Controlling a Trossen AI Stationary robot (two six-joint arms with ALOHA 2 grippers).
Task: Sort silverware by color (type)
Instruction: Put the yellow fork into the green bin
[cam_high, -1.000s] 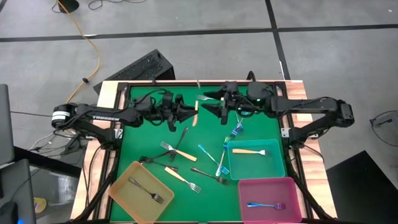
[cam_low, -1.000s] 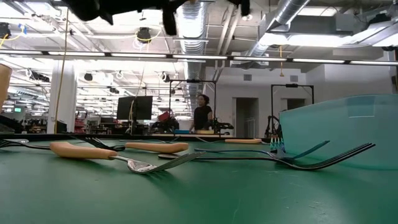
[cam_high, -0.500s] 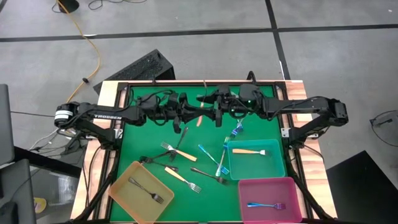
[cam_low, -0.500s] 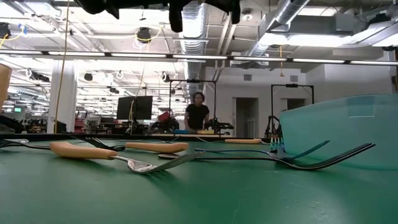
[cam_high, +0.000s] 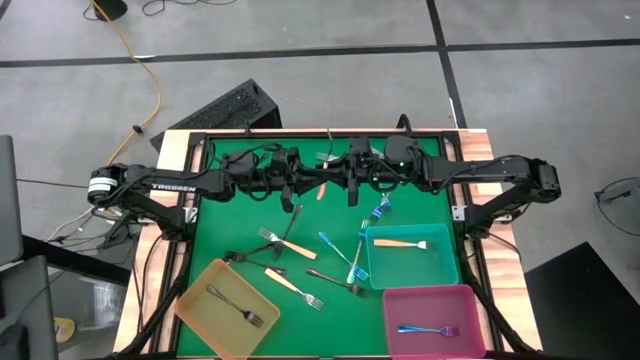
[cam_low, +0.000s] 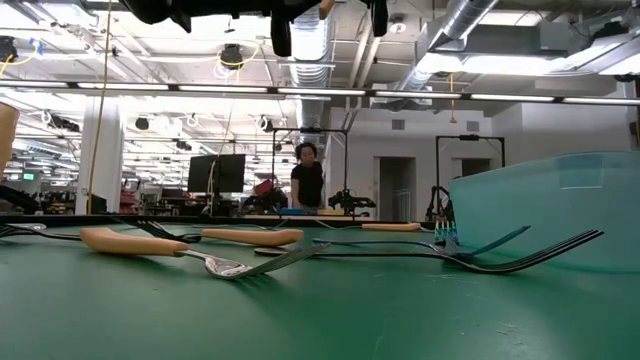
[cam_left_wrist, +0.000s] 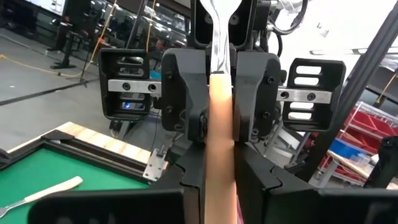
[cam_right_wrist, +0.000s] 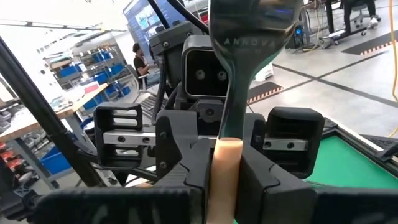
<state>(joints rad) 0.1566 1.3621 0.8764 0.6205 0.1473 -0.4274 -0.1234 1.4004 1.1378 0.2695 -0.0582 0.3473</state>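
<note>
Two grippers, one fork: left gripper (cam_high: 300, 184) and right gripper (cam_high: 342, 182) nose to nose in the upper middle of the high view, above the far end of the green mat (cam_high: 230, 220). Both pairs of fingers pressed together on the same cream-handled fork (cam_high: 321, 189), neither pair spread. Cream handle running straight up the centre of the left wrist view (cam_left_wrist: 219, 124), pinched just below the metal neck by the facing gripper. Same fork in the right wrist view (cam_right_wrist: 227, 158), cream end low in the frame, broad metal part above.

Probably a hand-over in mid-air: double grip so the fork cannot drop while changing arms, and likely meant for the teal tray (cam_high: 453, 268) at lower right, within the right arm's reach.

Fork itself: slim, matte cream handle, shiny silver head, like the one lying in the teal tray (cam_high: 401, 243). Loose forks (cam_high: 300, 250) scattered mid-frame, well below the grippers. Dark fork (cam_high: 235, 305) in the yellow tray (cam_high: 196, 298) at lower left; blue fork (cam_high: 425, 329) in the pink tray (cam_high: 476, 310) at bottom right.
</note>
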